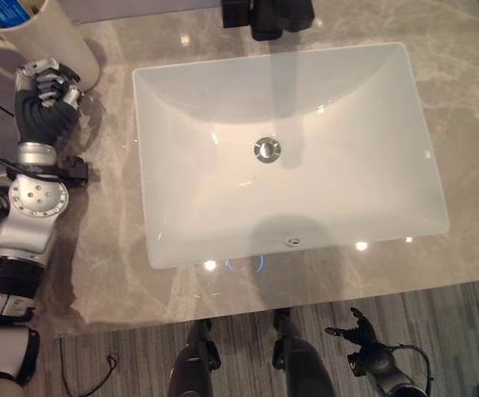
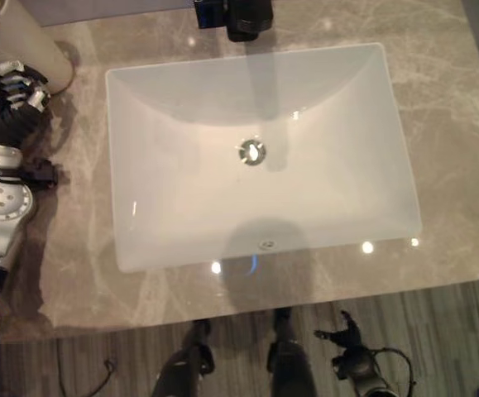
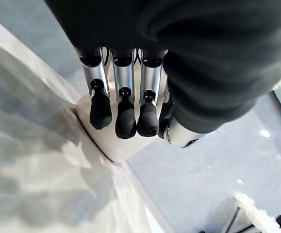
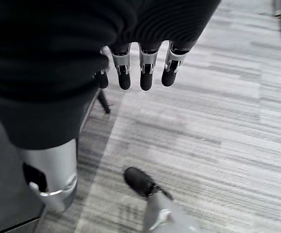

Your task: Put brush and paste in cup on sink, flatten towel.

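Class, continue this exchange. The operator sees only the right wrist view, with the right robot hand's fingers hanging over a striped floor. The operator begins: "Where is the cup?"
Observer: The cup stands on the counter's far left corner, left of the sink.
Operator: Where is the left robot hand?
Observer: The left robot hand is just in front of the cup, holding nothing, its fingers curled in.
Operator: Is anything in the cup?
Observer: Something blue stands inside; I cannot tell what it is.
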Motion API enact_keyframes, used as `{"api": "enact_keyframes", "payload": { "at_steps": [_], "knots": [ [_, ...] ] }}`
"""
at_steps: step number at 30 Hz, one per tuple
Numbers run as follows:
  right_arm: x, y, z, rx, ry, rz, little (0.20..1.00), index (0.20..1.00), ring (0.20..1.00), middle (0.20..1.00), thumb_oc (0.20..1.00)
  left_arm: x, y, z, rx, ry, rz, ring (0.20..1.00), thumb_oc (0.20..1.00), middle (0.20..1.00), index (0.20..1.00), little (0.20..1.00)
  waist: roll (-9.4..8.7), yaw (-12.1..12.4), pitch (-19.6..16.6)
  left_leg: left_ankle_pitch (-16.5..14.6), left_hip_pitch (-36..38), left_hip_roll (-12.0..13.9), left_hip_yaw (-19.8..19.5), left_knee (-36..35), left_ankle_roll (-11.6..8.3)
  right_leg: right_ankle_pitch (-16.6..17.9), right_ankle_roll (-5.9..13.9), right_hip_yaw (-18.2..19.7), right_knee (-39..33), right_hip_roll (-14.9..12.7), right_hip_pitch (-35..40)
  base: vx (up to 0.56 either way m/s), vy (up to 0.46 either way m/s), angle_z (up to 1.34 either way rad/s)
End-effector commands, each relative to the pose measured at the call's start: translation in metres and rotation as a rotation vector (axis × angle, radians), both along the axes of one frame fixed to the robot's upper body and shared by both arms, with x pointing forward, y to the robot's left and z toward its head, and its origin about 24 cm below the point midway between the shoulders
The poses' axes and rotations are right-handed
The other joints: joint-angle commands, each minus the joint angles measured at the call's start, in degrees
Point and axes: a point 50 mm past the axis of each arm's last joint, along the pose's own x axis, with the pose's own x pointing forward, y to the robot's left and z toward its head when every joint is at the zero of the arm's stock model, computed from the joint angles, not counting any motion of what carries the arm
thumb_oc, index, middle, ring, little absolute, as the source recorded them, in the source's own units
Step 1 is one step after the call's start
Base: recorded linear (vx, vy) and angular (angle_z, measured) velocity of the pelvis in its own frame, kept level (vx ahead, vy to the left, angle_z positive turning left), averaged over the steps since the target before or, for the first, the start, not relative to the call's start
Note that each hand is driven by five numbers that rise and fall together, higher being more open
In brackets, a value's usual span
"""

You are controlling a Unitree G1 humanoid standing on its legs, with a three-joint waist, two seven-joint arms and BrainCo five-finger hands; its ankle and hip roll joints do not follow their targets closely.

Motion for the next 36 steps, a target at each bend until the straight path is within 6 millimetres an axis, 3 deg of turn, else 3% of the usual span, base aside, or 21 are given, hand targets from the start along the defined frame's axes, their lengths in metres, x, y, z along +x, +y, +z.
{"api": "enact_keyframes", "payload": {
  "at_steps": [1,9,15,22,29,36],
  "knots": [
    [-0.007,-0.004,-0.001,0.01,-0.001,-0.032,1.0,1.0,1.0,1.0,1.0,-0.003,0.023,0.014,-0.03,-0.045,0.113,0.2,0.2,0.2,0.2,0.2,-2.27,-0.11,0.85,-2.15,3.68,2.22,0.33,0.25,-4.67,2.5,4.96,3.04,-0.06,-4.62,-1.19,0.0,0.013,-0.03],
    [-0.009,0.001,-0.003,0.016,0.006,-0.005,1.0,1.0,1.0,1.0,1.0,-0.009,0.038,0.004,-0.063,-0.024,0.163,0.2,0.2,0.2,0.2,0.2,-2.53,0.16,0.84,-2.17,4.33,2.36,0.56,0.25,-4.6,2.47,4.75,3.17,-0.06,-4.51,-0.94,0.0,0.002,-0.01],
    [0.0,0.001,0.005,0.028,-0.046,0.006,1.0,1.0,1.0,1.0,1.0,-0.016,0.058,-0.003,-0.108,-0.01,0.238,0.2,0.2,0.2,0.2,0.2,-2.69,0.45,0.5,-2.34,4.29,2.22,0.55,0.25,-4.49,2.48,4.82,3.09,-0.06,-4.44,-0.93,0.0,0.0,0.0],
    [-0.003,0.0,0.004,0.034,-0.043,0.002,1.0,1.0,1.0,1.0,1.0,-0.011,0.068,0.015,-0.116,-0.026,0.307,0.2,0.2,0.2,0.2,0.2,-3.53,-0.2,0.66,-2.27,4.26,2.27,1.11,0.25,-4.46,2.96,5.11,3.28,-0.06,-4.4,-1.37,0.0,0.0,0.0],
    [-0.015,-0.003,-0.003,0.034,0.008,-0.012,1.0,1.0,1.0,1.0,1.0,-0.002,0.061,0.044,-0.026,-0.035,0.334,0.2,0.2,0.2,0.2,0.2,-4.18,-1.13,0.52,-2.21,3.46,2.24,1.13,0.25,-4.39,3.49,5.56,3.69,-0.06,-4.46,-2.25,0.0,0.007,-0.02],
    [-0.012,0.001,-0.001,0.051,-0.012,0.003,1.0,1.0,1.0,1.0,1.0,0.005,0.051,0.056,-0.005,-0.049,0.318,0.2,0.2,0.2,0.2,0.2,-4.39,-1.76,0.4,-2.17,2.98,2.22,1.29,0.25,-4.34,3.79,5.7,4.16,-0.06,-4.38,-2.98,0.0,0.001,-0.01]
  ]
}}
